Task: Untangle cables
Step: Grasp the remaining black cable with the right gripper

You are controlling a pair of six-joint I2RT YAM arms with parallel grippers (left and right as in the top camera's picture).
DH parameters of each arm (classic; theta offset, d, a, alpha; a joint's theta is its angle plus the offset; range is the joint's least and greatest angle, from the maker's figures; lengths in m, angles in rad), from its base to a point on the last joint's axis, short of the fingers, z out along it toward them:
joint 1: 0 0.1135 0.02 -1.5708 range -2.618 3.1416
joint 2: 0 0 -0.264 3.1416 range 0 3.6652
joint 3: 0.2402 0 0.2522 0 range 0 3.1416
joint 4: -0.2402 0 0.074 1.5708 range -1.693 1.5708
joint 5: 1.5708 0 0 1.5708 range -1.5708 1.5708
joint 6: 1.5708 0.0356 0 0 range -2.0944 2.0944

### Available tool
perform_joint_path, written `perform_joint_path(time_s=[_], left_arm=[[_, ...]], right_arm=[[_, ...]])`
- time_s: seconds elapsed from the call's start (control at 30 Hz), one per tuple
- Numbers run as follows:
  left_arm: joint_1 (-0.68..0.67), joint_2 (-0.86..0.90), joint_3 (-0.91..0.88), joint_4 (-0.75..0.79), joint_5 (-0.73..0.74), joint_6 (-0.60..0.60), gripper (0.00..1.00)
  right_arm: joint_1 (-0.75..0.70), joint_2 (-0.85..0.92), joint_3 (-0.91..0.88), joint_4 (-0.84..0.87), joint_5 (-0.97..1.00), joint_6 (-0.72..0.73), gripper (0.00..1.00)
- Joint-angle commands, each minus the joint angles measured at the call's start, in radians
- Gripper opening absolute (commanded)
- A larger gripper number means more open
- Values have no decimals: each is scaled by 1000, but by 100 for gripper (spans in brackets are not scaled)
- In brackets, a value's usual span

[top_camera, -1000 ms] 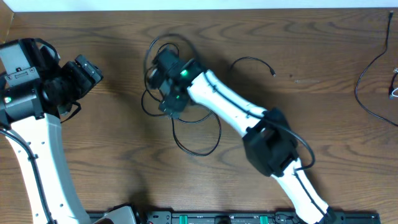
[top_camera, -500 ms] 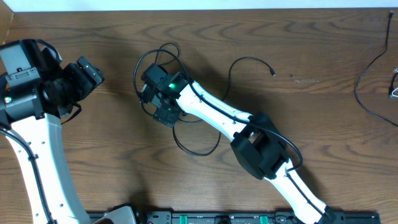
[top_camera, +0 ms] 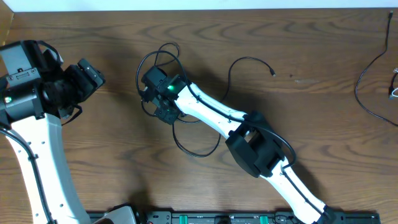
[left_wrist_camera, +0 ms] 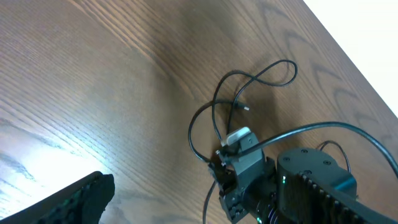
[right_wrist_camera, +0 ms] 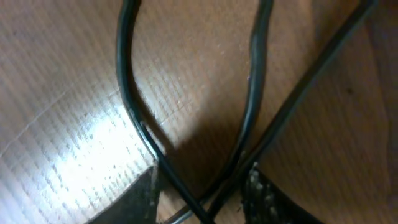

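A tangle of thin black cables [top_camera: 163, 51] lies on the wooden table, with one loop [top_camera: 199, 149] trailing toward me and a plug end [top_camera: 273, 73] off to the right. My right gripper [top_camera: 150, 94] is down in the tangle. In the right wrist view its jaws [right_wrist_camera: 202, 193] stand partly narrowed on either side of crossing black cables [right_wrist_camera: 252, 93], with wood still showing between them. The left wrist view shows the same loops [left_wrist_camera: 261, 74] beside the right gripper [left_wrist_camera: 227, 158]. My left gripper [top_camera: 93, 74] hovers open at the far left, holding nothing.
Another thin black cable [top_camera: 367, 93] runs down the table's right edge, next to a small white piece [top_camera: 393, 92]. The right arm [top_camera: 255, 146] stretches diagonally from the front edge. A black rail [top_camera: 249, 218] lines the front.
The right gripper lowered into the tangle, and its jaws have narrowed around the black cables. The left arm has not moved.
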Motion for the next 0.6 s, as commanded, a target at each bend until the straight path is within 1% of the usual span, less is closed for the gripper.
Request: perform_joint_path(time_s=[0.0, 0.1, 0.13, 0.3, 0.33, 0.57], left_arm=[[6, -2, 10, -8, 2, 24, 92], [6, -2, 10, -8, 2, 24, 92], [6, -2, 10, -8, 2, 24, 92], [6, -2, 10, -8, 2, 24, 92], [6, -2, 10, -8, 2, 24, 92], [6, -2, 10, -8, 2, 24, 92]], right_arm=[[1, 64, -5, -3, 4, 30, 21], [0, 64, -3, 7, 4, 43, 5], [0, 61, -2, 8, 5, 48, 1], [-25, 13, 9, 10, 5, 54, 1], [-41, -13, 11, 10, 4, 73, 1], [-137, -186, 11, -14, 4, 74, 1]])
